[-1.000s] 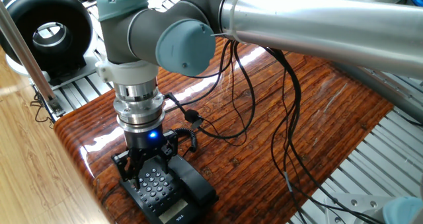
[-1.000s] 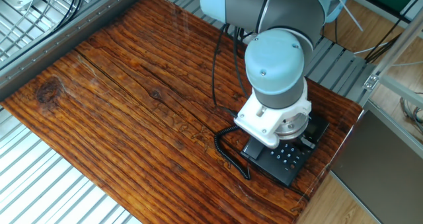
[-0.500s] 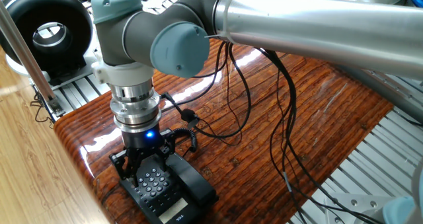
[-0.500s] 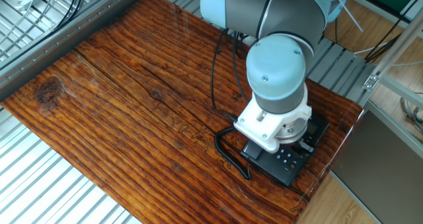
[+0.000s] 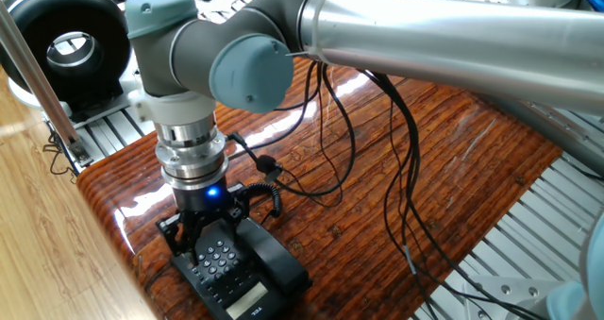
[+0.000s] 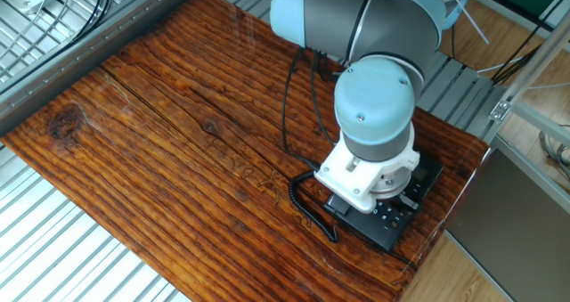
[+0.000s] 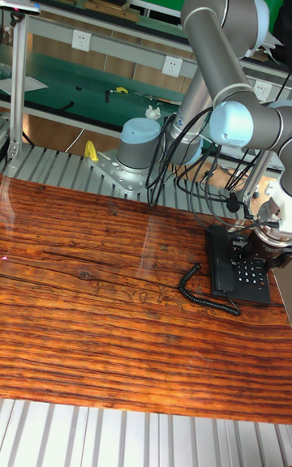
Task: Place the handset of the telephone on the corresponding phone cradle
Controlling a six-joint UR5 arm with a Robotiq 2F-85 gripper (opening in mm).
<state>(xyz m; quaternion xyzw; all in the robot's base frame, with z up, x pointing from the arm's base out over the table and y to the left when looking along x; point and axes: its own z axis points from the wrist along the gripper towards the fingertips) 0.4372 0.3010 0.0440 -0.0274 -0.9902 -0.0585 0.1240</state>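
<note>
Lying along the side of the keypad, the handset (image 5: 276, 257) looks already down on the telephone (image 5: 225, 263). It runs parallel to the base, where the phone cradle should be, but the cradle strip itself is hidden under it. I cannot tell whether it is fully seated on the hook tab. The coiled cord (image 7: 203, 289) trails off the base end onto the table (image 5: 453, 169) in a loose loop, slack and not pulling the handset sideways.

The gripper (image 5: 203, 237) hangs at a slight tilt over the far end of the keypad, just above the base. Its black linkages are splayed wide and nothing shows between the fingers, so it reads as spread apart and empty. The fingertips are partly lost against the black phone. The slightly tilted wrist pose fits a top-down set-down along the base's long axis. A blue light (image 5: 215, 193) glows on the wrist.

Judgement: placement is about done. What's left is to lift clear without snagging the cord or the arm's own cables (image 5: 340, 141). A ring-shaped device (image 5: 66, 42) sits well apart.
</note>
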